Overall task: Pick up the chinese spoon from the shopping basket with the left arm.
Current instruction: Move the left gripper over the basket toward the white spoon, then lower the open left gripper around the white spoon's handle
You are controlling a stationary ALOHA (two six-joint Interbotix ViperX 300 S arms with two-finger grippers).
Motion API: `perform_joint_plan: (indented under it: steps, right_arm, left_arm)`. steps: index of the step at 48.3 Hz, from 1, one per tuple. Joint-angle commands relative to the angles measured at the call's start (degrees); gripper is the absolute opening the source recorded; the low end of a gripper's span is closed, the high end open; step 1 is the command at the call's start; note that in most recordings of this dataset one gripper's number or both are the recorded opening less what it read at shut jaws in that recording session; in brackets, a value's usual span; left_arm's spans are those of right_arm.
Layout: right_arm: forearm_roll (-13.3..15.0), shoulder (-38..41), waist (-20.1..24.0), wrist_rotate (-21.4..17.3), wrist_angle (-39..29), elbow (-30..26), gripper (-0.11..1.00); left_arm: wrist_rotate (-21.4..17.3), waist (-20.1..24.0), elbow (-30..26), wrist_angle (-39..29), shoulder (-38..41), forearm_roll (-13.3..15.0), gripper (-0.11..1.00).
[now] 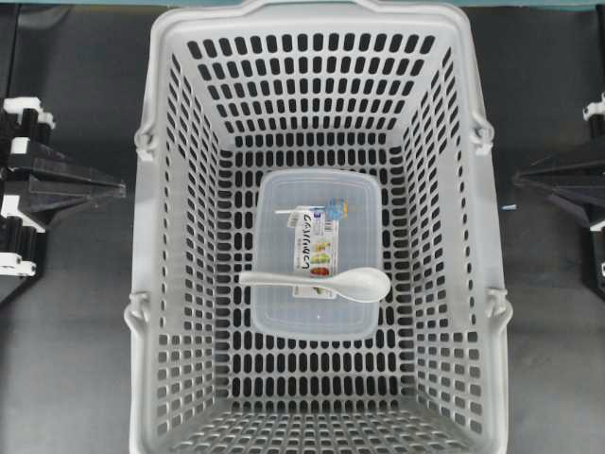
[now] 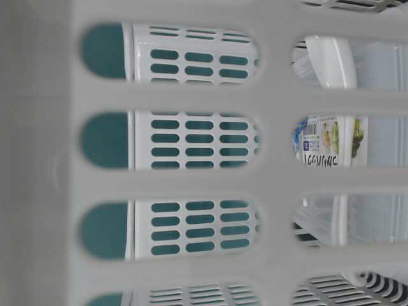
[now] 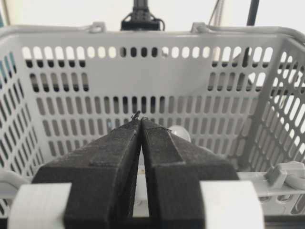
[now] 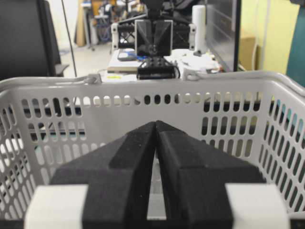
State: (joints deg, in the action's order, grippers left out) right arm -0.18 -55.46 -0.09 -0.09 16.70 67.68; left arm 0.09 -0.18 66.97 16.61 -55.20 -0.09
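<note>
Glossy white chinese spoon [image 1: 326, 281] looks light, hard and slippery; grab its thin handle. Left gripper [image 3: 139, 119] is pressed together, holding nothing.

The glossy white chinese spoon [image 1: 326, 281] lay across the clear lidded container [image 1: 319, 251], bowl toward the right, handle pointing left, inside the light grey slotted shopping basket [image 1: 165, 284].

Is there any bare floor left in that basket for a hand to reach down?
Yes: the basket floor is bare in front of and behind the clear box. The middle is crowded: the spoon lies across the box.
</note>
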Motion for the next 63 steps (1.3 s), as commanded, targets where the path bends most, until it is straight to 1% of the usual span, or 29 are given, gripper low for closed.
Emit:
perform_joint_plan:
  steps: [1, 2, 4, 7, 10, 19, 26, 31, 36, 40, 45, 47, 50, 52, 59, 63]
  right_arm:
    - [-0.26, 0.53, 0.18, -0.26, 0.18, -0.26, 0.00]
    - [-0.35, 0.44, 0.26, -0.26, 0.09, 0.00, 0.00]
    - [-0.44, 0.18, 0.26, -0.35, -0.18, 0.09, 0.05]
    - [-0.44, 0.00, 0.26, -0.44, -0.62, 0.00, -0.01]
    - [-0.35, -0.35, 0.26, -0.53, -0.88, -0.09, -0.01]
    - [-0.44, -1.85, 0.26, -0.70, -2.29, -0.62, -0.01]
    - [-0.53, -2.20, 0.18, -2.02, -6.86, -1.41, -0.01]
    - [-0.53, -2.29, 0.26, -2.99, -9.23, -1.67, -0.01]
    - [-0.53, -2.46, 0.18, -3.16, -9.67, -1.67, -0.01]
    - [-0.53, -2.90, 0.18, -3.16, -9.84, -1.67, -0.01]
    - [-0.53, -3.34, 0.18, -2.99, -9.93, -1.85, 0.01]
    - [-0.53, -3.43, 0.18, -2.99, -10.02, -1.85, 0.03]
    - [-0.53, -3.60, 0.18, -3.08, -10.11, -1.93, 0.09]
    - [-0.53, -3.52, 0.18, -3.16, -10.11, -1.93, 0.15]
    - [-0.53, -3.52, 0.18, -3.08, -9.93, -2.29, 0.44]
    - [-0.53, -3.43, 0.18, -2.99, -9.93, -2.37, 0.56]
  left_arm:
    - [1.93, -0.53, -1.85, -1.93, 1.32, -2.37, 0.06]
    - [2.46, -0.62, -2.64, -2.90, 1.58, -2.37, 0.06]
    - [3.60, -0.70, -4.04, -5.01, 2.29, -2.46, 0.02]
    - [5.27, -0.70, -7.29, -9.40, 3.87, -2.46, 0.00]
    - [6.06, -1.05, -10.63, -13.80, 5.45, -2.46, 0.00]
    - [5.98, -3.43, -22.76, -29.97, 12.66, -2.46, 0.00]
    - [5.10, -5.71, -33.05, -42.54, 21.80, -2.46, 0.00]
    - [3.60, -6.24, -39.37, -47.90, 28.21, -2.46, 0.00]
    - [2.02, -6.42, -44.82, -51.86, 34.28, -2.46, 0.00]
    - [1.85, -6.42, -49.39, -55.20, 39.46, -2.46, 0.00]
    - [1.76, -6.33, -53.70, -58.36, 44.38, -2.46, 0.00]
    - [1.58, -6.24, -55.11, -59.85, 45.88, -2.46, 0.00]
    - [1.32, -6.33, -56.78, -61.88, 48.16, -2.46, 0.00]
    - [1.32, -6.50, -57.66, -62.75, 49.57, -2.46, 0.00]
    - [1.32, -7.03, -59.50, -63.37, 53.35, -2.46, 0.00]
    - [1.23, -7.12, -59.85, -63.46, 55.11, -2.46, 0.00]
